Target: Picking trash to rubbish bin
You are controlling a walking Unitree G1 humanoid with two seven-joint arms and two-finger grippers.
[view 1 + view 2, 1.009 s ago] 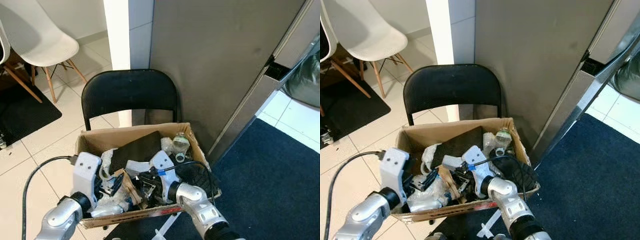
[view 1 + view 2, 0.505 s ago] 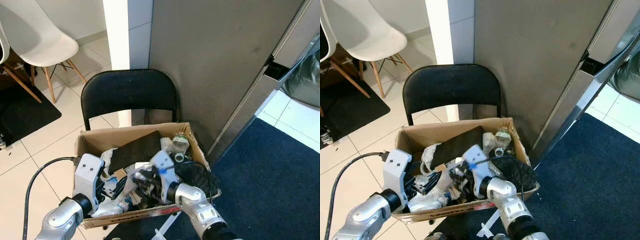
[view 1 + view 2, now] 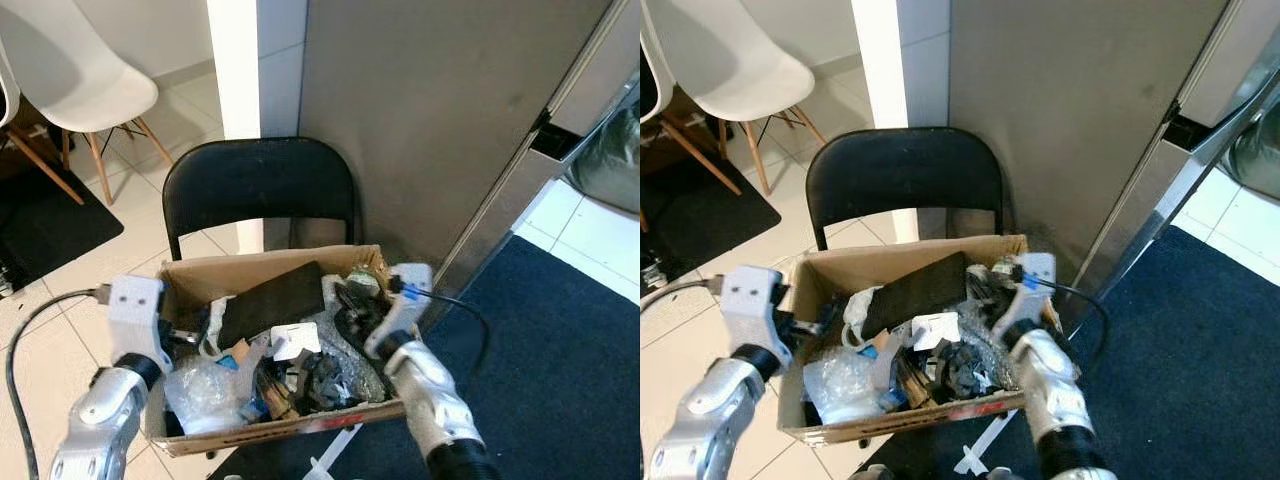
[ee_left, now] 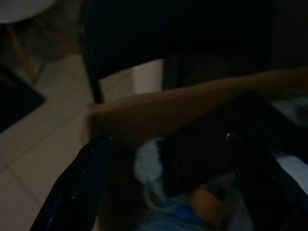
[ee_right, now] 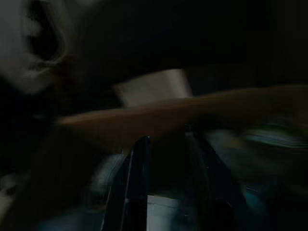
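Your cardboard box (image 3: 262, 268) of trash sits low in the centre of the frame, before the black folding chair (image 3: 258, 184). Your left gripper (image 4: 168, 159) is spread wide at its left rim; your right gripper (image 5: 166, 159) is narrow, over the right corner.

A cardboard box (image 3: 262, 267) rests on the seat of a folding chair (image 3: 258, 185), whose backrest rises behind the box's rear wall. Inside the box, a flat panel (image 3: 272, 298) leans toward the rear wall at centre; a bottle (image 3: 362, 283) lies in the rear right corner; a clear bag (image 3: 198, 390) fills the front left corner; a small card (image 3: 295, 339) sits on the heap at centre. A pillar (image 3: 232, 65) stands behind the chair, with a large cabinet (image 3: 440, 110) to its right. A shell chair (image 3: 70, 75) stands far left. A rug (image 3: 545, 370) lies right of the box.
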